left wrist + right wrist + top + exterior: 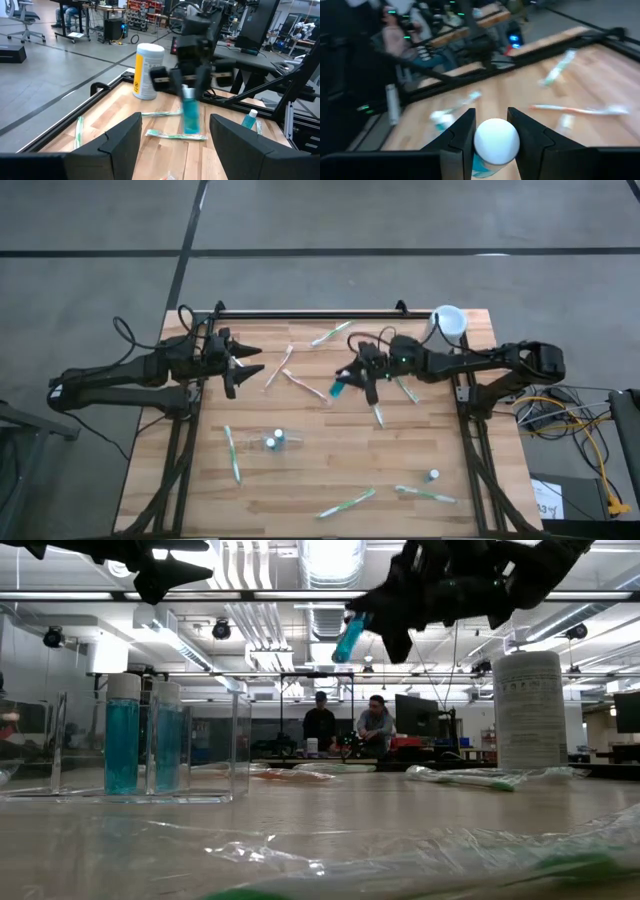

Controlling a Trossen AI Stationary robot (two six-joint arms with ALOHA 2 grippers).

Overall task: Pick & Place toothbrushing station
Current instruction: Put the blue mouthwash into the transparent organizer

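A small bottle of blue liquid with a white cap (338, 390) hangs in the air over the middle of the table, with my right gripper (358, 376) shut on it. The low view shows the bottle (350, 637) tilted and well above the tabletop. In the left wrist view the bottle (191, 116) hangs below the right arm's fingers. My left gripper (243, 365) stands open and level over the table's left part, with nothing between its fingers (122, 142). My right gripper pinches the bottle at its white-capped upper end (496, 140) between its two fingers (462, 142), one on each side. The fingers come nearly level from the table's right side. The bottle is lifted clear and hangs tilted below them, its blue body (191, 120) downward.
Several wrapped toothbrushes (305, 383) lie scattered over the wooden table (330, 470). A clear holder with two blue bottles (145, 735) stands near the front left (275, 441). Another small bottle (433, 476) stands front right. A white canister (448, 323) stands at the far right corner.
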